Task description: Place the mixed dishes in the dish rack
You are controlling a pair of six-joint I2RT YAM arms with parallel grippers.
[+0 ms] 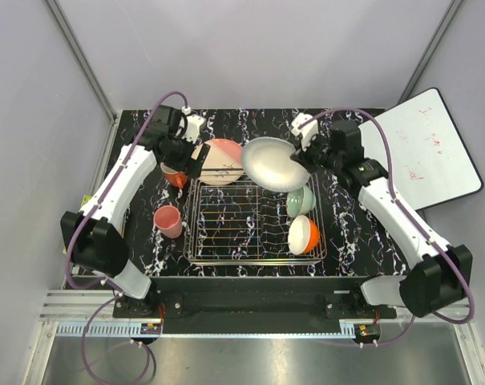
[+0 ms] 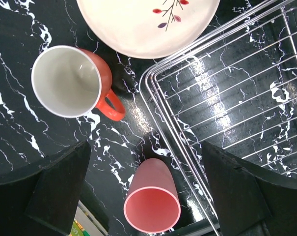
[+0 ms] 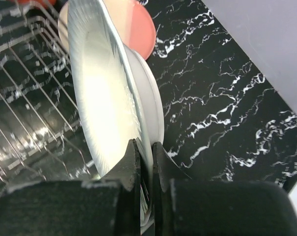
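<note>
Table (image 1: pixel 342 241): right claw (image 3: pixel 144 145) grips breakable white plate (image 1: pixel 270 163) by rim, twelve o'clock of dish rack (image 1: pixel 234 233); left claw (image 2: pixel 146 162) wide

We find the dish rack (image 1: pixel 226 218) mid-table, with the near bowl (image 1: pixel 303 234) and far bowl (image 1: pixel 300 200) in its right end, one behind the other. Left of it sit the mug (image 1: pixel 175 176) and, nearer us, the smaller mug (image 1: pixel 168 220). The flat plate (image 1: pixel 222 160) lies on the table behind the rack's far-left corner, and the raised plate (image 1: pixel 270 163) tilts above its far edge.

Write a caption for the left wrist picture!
Open left end effector hovers above an orange mug, a pink mug, a plate and the dish rack corner.
</note>
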